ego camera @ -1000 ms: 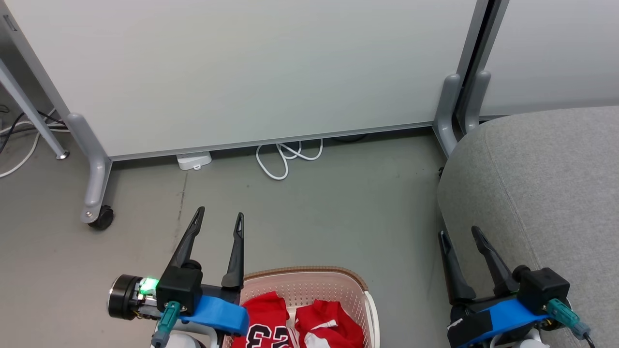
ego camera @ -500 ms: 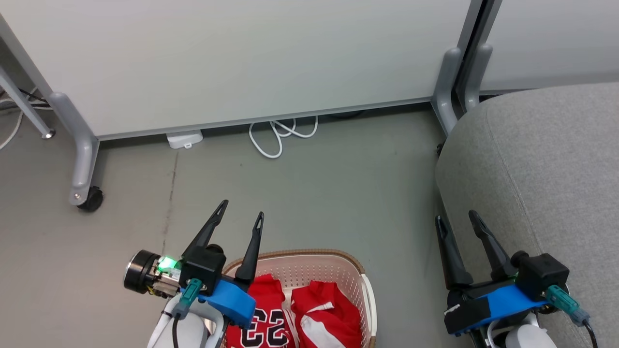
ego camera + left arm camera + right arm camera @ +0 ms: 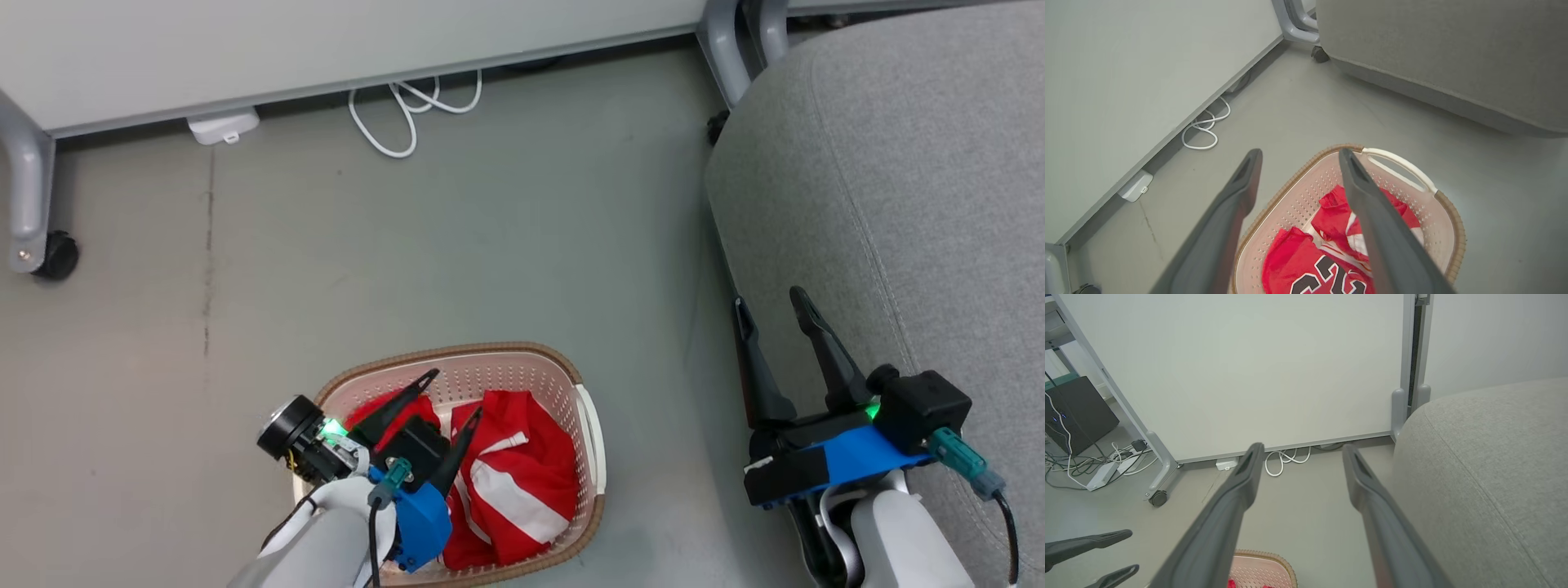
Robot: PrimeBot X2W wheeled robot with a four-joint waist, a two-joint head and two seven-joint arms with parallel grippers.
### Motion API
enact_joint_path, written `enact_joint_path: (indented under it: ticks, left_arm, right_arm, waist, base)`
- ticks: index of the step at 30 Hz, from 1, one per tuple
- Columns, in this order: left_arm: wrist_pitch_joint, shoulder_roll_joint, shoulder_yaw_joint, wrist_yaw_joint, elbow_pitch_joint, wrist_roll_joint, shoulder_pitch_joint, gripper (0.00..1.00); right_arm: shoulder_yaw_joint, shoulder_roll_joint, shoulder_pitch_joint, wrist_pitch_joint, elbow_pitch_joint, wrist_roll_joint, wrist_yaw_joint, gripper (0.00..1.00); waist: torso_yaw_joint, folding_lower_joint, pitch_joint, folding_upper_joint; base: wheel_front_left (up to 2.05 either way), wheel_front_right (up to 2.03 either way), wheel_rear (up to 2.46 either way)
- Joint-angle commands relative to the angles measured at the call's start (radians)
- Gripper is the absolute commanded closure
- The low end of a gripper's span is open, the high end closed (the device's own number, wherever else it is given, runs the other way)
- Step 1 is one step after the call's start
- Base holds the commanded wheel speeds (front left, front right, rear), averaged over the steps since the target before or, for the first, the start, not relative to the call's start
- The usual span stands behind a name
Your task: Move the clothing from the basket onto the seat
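Your left pincer (image 3: pixel 451 394), fingers apart, has the red white-striped clothing (image 3: pixel 514 465) below it in the cream perforated plastic basket (image 3: pixel 457 353); the grey fabric seat (image 3: pixel 898 163) lies right of your spread right pincer (image 3: pixel 767 298).

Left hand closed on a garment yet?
No, in the left wrist view the left hand stands wide open above the basket, and the clothing lies loose inside it.

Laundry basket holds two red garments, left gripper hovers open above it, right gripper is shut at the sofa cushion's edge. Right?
One slip: the right gripper is open, jaws spread apart, as the right wrist view shows. The rest stands: the laundry basket holds two red garments, the left gripper hovers open above it, and the right gripper is at the edge of the sofa cushion.
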Motion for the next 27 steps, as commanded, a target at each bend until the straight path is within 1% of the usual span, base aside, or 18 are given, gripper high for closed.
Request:
enact_joint_path:
  ticks: [1, 8, 16, 21, 27]
  left_arm:
    - [-0.003, 0.012, -0.042, 0.000, 0.029, -0.001, -0.036, 0.00]
    - [-0.003, 0.025, -0.264, 0.000, 0.198, -0.050, -0.135, 0.00]
    - [-0.003, 0.031, -0.468, 0.000, 0.359, -0.118, -0.235, 0.00]
    - [0.004, 0.029, -0.576, 0.000, 0.444, -0.163, -0.291, 0.00]
    - [0.029, 0.031, -0.643, 0.000, 0.491, -0.200, -0.348, 0.00]
  right_arm:
    - [0.002, -0.004, -0.025, -0.004, -0.007, 0.002, 0.000, 0.00]
    - [0.008, -0.004, -0.079, -0.003, -0.021, -0.007, 0.000, 0.00]
    - [0.004, -0.004, -0.137, -0.004, -0.040, -0.018, 0.000, 0.00]
    - [0.000, -0.004, -0.175, -0.004, -0.050, -0.024, 0.000, 0.00]
    - [-0.007, -0.004, -0.212, -0.004, -0.066, -0.032, 0.000, 0.00]
  waist:
    - [-0.028, -0.0001, 0.051, 0.0000]
    - [-0.056, -0.0001, 0.148, 0.0000]
    - [-0.073, -0.0001, 0.262, 0.0000]
    - [-0.079, -0.0001, 0.330, 0.0000]
    - [-0.085, -0.0001, 0.409, 0.0000]
  base:
    - [0.00, 0.00, 0.00]
    - [0.00, 0.00, 0.00]
    - [0.00, 0.00, 0.00]
    - [0.00, 0.00, 0.00]
    - [0.00, 0.00, 0.00]
